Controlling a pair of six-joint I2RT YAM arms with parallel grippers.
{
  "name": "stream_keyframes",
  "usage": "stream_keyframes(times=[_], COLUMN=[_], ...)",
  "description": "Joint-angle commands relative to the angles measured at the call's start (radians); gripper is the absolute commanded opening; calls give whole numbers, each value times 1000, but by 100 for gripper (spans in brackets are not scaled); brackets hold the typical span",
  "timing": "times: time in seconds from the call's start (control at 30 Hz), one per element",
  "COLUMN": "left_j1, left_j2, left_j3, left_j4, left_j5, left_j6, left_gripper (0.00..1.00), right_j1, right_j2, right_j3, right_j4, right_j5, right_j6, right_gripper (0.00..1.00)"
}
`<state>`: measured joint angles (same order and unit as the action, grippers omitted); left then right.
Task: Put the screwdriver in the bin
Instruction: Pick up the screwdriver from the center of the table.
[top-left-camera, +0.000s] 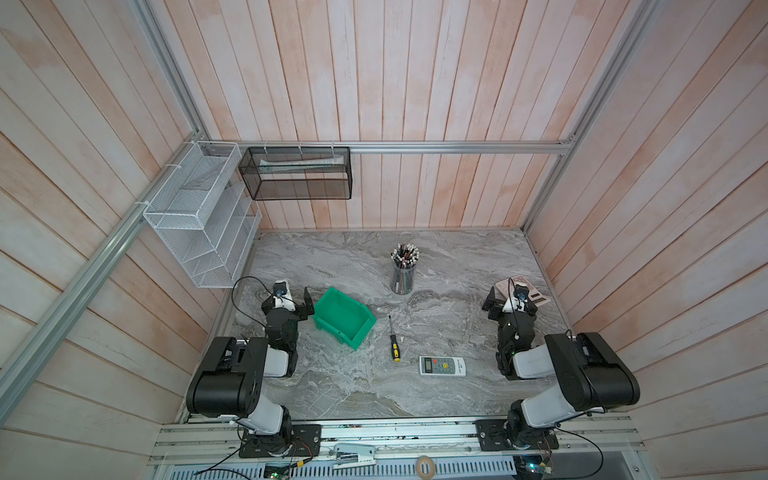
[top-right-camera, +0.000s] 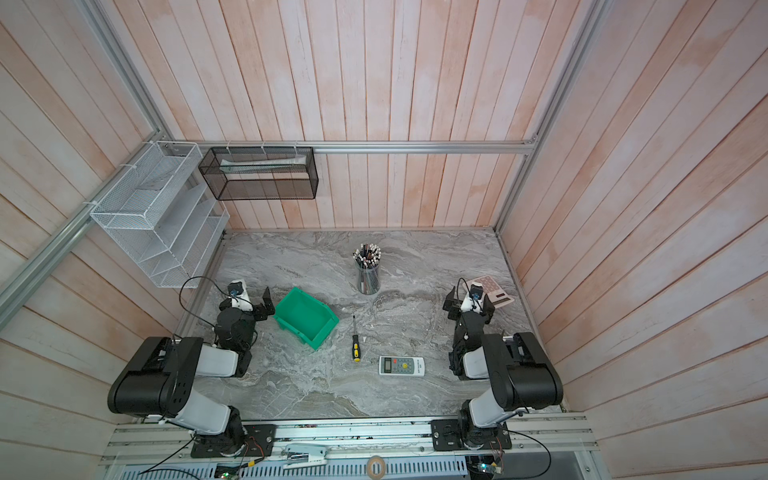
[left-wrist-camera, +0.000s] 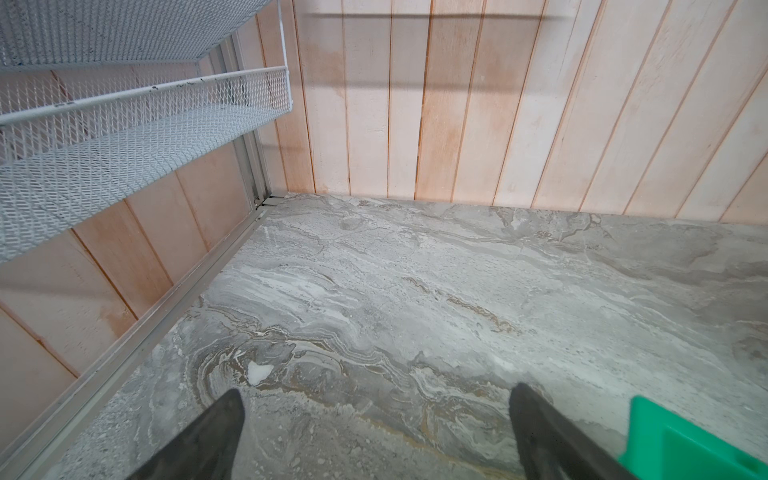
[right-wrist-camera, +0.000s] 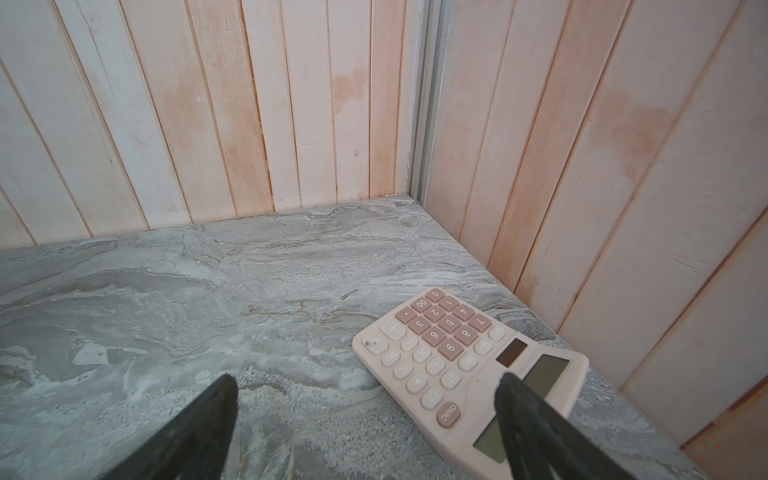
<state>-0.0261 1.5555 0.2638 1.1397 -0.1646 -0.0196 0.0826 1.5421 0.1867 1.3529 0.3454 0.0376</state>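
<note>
The screwdriver (top-left-camera: 393, 343) (top-right-camera: 355, 344), black-and-yellow handle and thin dark shaft, lies flat on the marble table in both top views, handle toward the front. The green bin (top-left-camera: 343, 316) (top-right-camera: 305, 318) stands just left of it, nothing showing inside; one corner of the bin (left-wrist-camera: 681, 449) shows in the left wrist view. My left gripper (top-left-camera: 289, 301) (left-wrist-camera: 376, 390) hovers open beside the bin's left side, nothing between its fingers. My right gripper (top-left-camera: 513, 301) (right-wrist-camera: 365, 378) is open at the far right, one finger over a pink calculator (right-wrist-camera: 457, 357).
A white remote (top-left-camera: 441, 365) lies right of the screwdriver's handle. A cup of pencils (top-left-camera: 403, 270) stands behind the screwdriver. A white wire rack (top-left-camera: 199, 224) and a black mesh basket (top-left-camera: 297, 174) hang on the walls at back left.
</note>
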Motion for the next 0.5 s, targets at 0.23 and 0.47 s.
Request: stream_keyframes(times=[0.23,0.47], left_j1=[3,-1], left_j2=[-13,-56], left_j3=[5,-41], left_j4=[6,56], left_j5=[0,-65], left_j6=[-3,-30], left_gripper=[100,100], right_j1=[4,19], right_j2=[6,-14], right_j3=[12,18], right_j4=[-8,-36], right_j5=[-5,41], right_j6=[12,13], right_gripper=[98,98])
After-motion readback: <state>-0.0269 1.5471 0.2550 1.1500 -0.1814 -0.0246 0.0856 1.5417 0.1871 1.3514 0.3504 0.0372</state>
